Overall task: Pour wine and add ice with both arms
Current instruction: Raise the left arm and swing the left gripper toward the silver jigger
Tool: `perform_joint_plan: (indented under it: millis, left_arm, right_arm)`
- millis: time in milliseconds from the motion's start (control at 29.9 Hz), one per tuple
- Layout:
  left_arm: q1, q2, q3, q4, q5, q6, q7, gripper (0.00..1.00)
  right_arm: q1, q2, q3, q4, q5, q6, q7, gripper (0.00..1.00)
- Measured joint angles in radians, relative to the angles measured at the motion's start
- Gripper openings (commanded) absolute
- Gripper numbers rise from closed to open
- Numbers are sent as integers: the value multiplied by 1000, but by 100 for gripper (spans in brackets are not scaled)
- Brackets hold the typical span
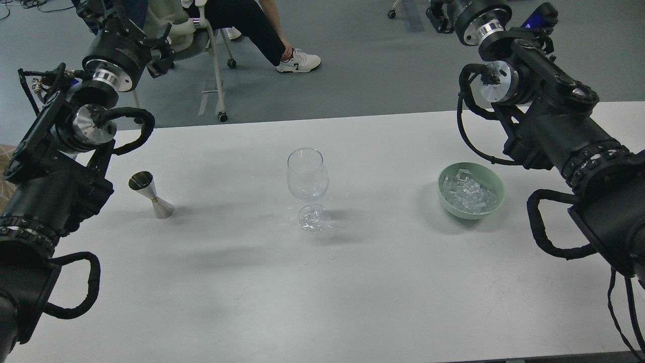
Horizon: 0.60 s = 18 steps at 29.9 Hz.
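Observation:
An empty clear wine glass [307, 174] stands upright at the middle of the white table [322, 292]. A small steel jigger [150, 194] stands to its left; I cannot see any wine in it. A pale green bowl [496, 193] to the right holds several ice cubes [468, 194]. My left arm [75, 131] rises along the left edge, and its gripper [98, 12] is high above the floor beyond the table, dark and cut by the frame's top. My right arm [549, 126] rises on the right, and its gripper [437, 11] is also cut by the top edge.
A seated person's leg and white shoe [298, 60] and a wheeled chair [211, 60] are on the grey floor behind the table's far edge, close to my left gripper.

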Motion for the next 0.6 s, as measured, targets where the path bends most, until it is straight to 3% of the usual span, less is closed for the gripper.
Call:
perform_joint_plan:
  millis: [234, 334, 435, 602]
  left_arm:
    - [15, 0, -17, -20, -28, 7, -1, 98]
    - [21, 11, -24, -97, -160, 59, 27, 98]
    - [43, 55, -24, -210, -285, 131, 85, 98]
    - [137, 111, -37, -367, -343, 161, 106, 98]
  right_arm:
    - [-4, 0, -1, -1, 0, 0, 0, 100]
    - [-9, -4, -1, -1, 0, 0, 0, 100]
    - [-13, -11, -2, -1, 0, -1, 0, 100]
    - [-14, -20, -3, -1, 0, -1, 0, 100]
